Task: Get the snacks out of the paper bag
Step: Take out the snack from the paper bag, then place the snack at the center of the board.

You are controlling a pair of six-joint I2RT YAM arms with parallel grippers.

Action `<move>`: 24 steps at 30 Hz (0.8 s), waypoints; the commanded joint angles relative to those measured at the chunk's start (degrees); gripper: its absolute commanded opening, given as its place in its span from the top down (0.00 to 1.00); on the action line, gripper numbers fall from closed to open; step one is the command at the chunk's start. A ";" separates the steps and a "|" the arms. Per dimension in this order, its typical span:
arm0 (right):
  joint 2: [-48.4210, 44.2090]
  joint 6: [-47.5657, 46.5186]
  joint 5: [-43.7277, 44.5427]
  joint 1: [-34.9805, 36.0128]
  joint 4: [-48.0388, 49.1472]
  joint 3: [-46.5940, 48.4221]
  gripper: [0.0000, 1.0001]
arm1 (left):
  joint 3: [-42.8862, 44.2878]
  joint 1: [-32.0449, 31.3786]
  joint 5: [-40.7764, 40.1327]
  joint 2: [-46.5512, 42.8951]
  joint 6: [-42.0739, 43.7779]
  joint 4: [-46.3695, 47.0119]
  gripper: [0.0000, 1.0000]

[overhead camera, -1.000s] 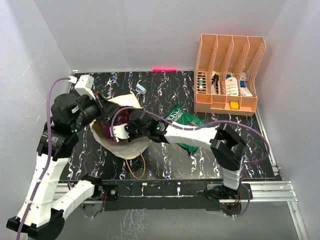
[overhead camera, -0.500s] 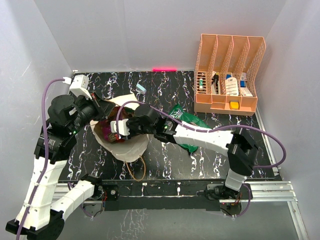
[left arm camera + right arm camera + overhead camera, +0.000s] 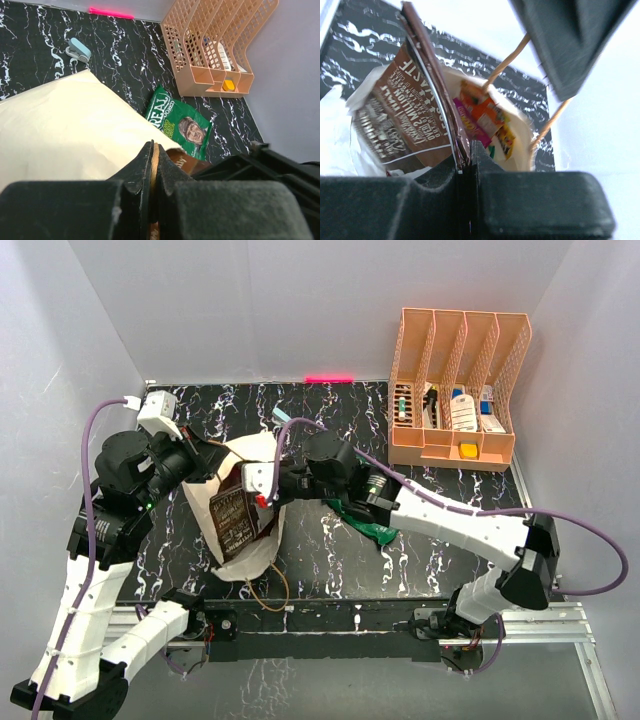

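Top view: the right gripper [image 3: 258, 502] has drawn back from the mouth of the paper bag [image 3: 258, 447]. It has lifted out a red-brown packet [image 3: 232, 523], which earlier sat low inside and now hangs over the bag's front. A green packet [image 3: 368, 527] lies on the table [image 3: 450, 550], just right of the bag.

Left wrist view: the left gripper [image 3: 153, 157] is pinched tight on the bag's cord handle.

Right wrist view: the jaws are clamped on the red-brown packet's edge. More bright packets [image 3: 485, 117] sit inside the bag.
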 commanded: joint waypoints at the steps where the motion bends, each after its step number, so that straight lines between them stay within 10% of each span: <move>1: -5.78 3.36 -4.35 0.18 5.44 5.80 0.93 | 2.40 -0.12 -1.02 -0.68 -0.30 0.76 1.00; 13: -21.96 10.56 -3.74 0.22 -3.97 7.56 0.93 | 2.22 -0.15 -1.85 -0.86 0.09 -0.34 1.00; 24: -34.48 21.74 35.90 0.23 -25.17 -6.59 0.93 | 3.10 -0.11 -3.04 -0.85 1.48 -2.35 1.00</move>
